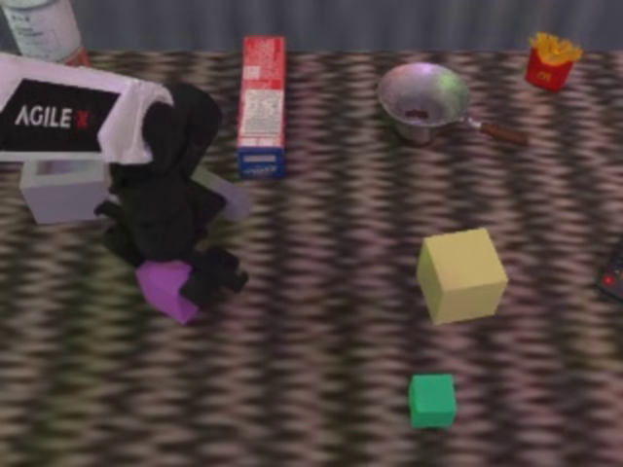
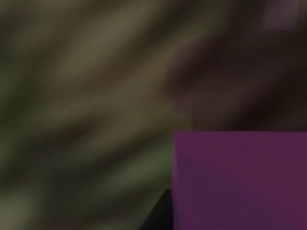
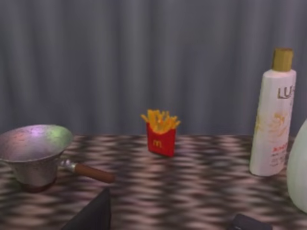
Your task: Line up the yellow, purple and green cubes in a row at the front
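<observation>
The left gripper sits at the table's left, its fingers pinching the mid-sized matte purple cube, which fills the near corner of the left wrist view. I judge the cube light, stiff and not fragile, best held across two flat opposite faces near the middle. The largest, pale yellow cube rests right of centre; the smallest, bright green cube lies just nearer than it. Count: three cubes, one of each colour. The right arm is parked out of the top view; its fingertips show, apart, at the bottom edge of the right wrist view.
</observation>
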Available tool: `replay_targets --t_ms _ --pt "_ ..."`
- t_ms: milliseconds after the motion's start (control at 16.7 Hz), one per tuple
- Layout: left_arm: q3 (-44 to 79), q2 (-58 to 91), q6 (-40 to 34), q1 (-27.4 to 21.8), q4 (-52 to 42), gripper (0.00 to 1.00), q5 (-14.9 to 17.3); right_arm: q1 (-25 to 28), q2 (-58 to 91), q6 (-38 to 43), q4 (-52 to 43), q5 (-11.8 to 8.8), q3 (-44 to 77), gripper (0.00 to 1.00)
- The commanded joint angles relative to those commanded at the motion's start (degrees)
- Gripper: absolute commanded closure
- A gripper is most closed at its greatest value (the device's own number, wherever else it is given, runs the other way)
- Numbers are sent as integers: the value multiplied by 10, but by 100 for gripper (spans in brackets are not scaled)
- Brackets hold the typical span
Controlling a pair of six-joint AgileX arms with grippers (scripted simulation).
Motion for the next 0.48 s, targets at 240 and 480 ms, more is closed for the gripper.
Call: replay_targets --t_ms 240,480 --pt "41 -37 -2 7 -86 100 -1 0 0 0 0 0 0 0" --pt "59 -56 -3 10 -115 100 -2 0 0 0 0 0 0 0"
